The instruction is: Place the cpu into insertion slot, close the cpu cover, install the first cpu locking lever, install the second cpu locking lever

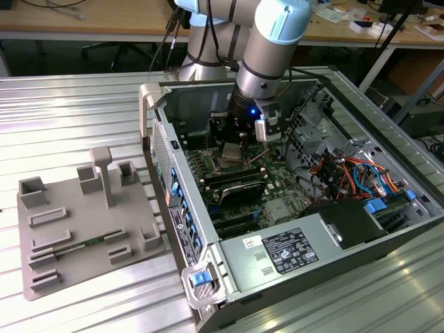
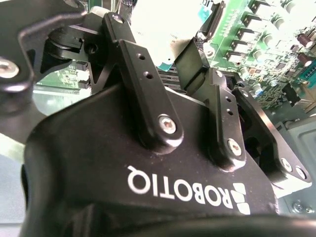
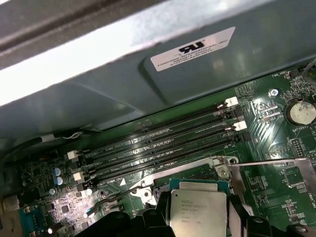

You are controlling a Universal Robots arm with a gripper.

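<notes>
In the first wrist view the cpu [image 3: 198,206], a silvery square chip with a greenish rim, sits between two black fingers [image 3: 154,218]. My gripper [image 3: 197,219] is shut on it, just over the insertion slot, whose silvery rim [image 3: 165,173] shows on the green board. The cpu cover [image 3: 276,163] stands open as a thin metal frame beside the chip. A wire locking lever [image 3: 114,195] lies off the slot's other side. From the exterior view my gripper [image 1: 233,139] hangs low inside the open computer case, over the insertion slot [image 1: 229,165]. The gripper's black body and links [image 2: 163,123] show in the second wrist view.
Long black memory slots [image 3: 158,148] run just beyond the socket, with a coin battery [image 3: 301,112] to one side and the grey case wall [image 3: 98,89] behind. In the case are a power supply [image 1: 291,253] and coloured cables [image 1: 350,173]. A grey fixture plate [image 1: 83,222] lies at the exterior view's left.
</notes>
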